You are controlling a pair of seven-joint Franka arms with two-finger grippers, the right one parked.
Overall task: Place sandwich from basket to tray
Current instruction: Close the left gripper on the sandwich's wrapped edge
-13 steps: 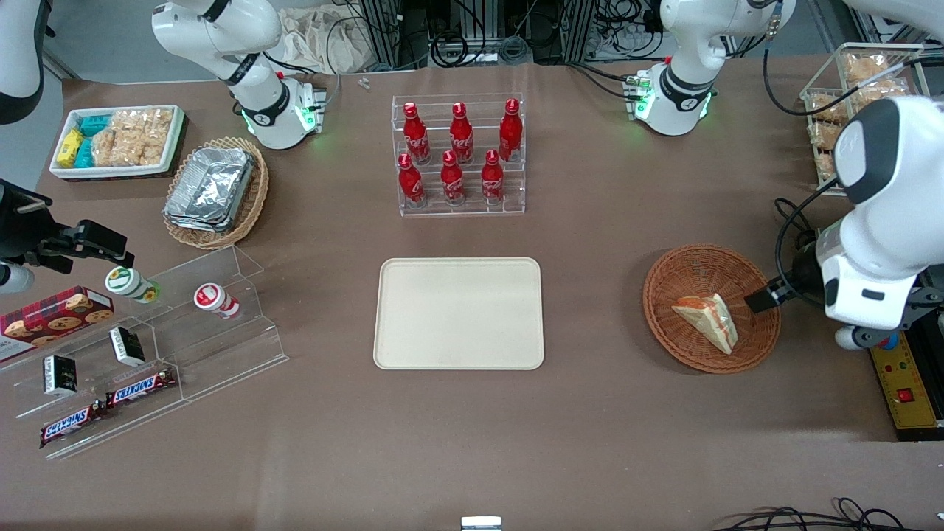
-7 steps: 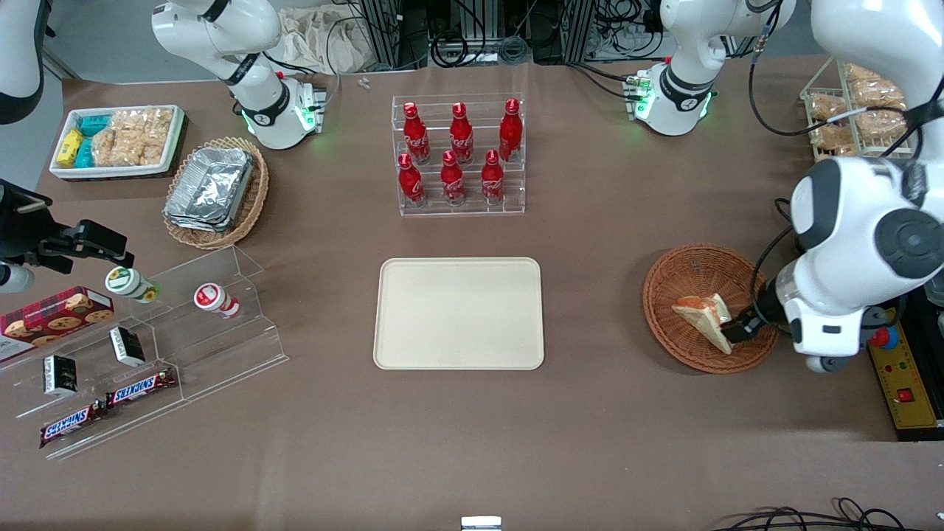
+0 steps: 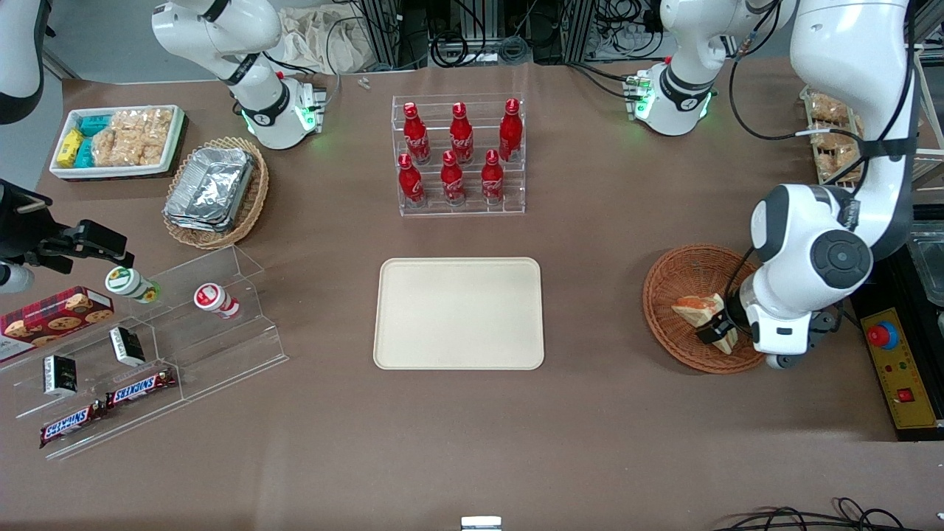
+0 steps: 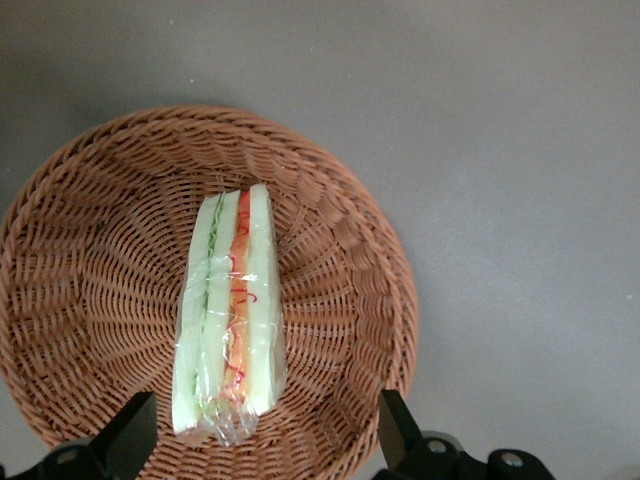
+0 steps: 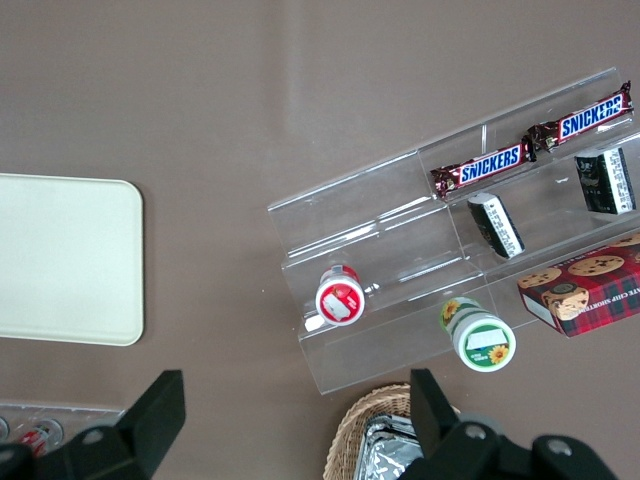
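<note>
My jaws are spread wide, one finger showing on each flank of the sandwich, and my gripper hangs just above the basket, grasping nothing yet. A second ago I was out at the basket's rim toward my own end of the worktop, and half a second ago my fingertips had only reached the wedge's corner; now I have swung in over it, so the wrapped sandwich lies lengthwise between my fingers with its orange-red filling edge facing up at my wrist camera. I read that as the approach being done and the descent and squeeze being next, with none of the carrying started. The sandwich rests in the basket's bowl, about in the middle. The tray lies well apart toward the parked arm's end, bare, with open brown worktop between it and the basket. The cola bottles in their clear rack stand farther from the front camera than the tray and straight behind it. The nearest obstacle, I judge, is the basket's sloping woven wall, which my outer finger could catch going down, and the slick wrap may slip.
</note>
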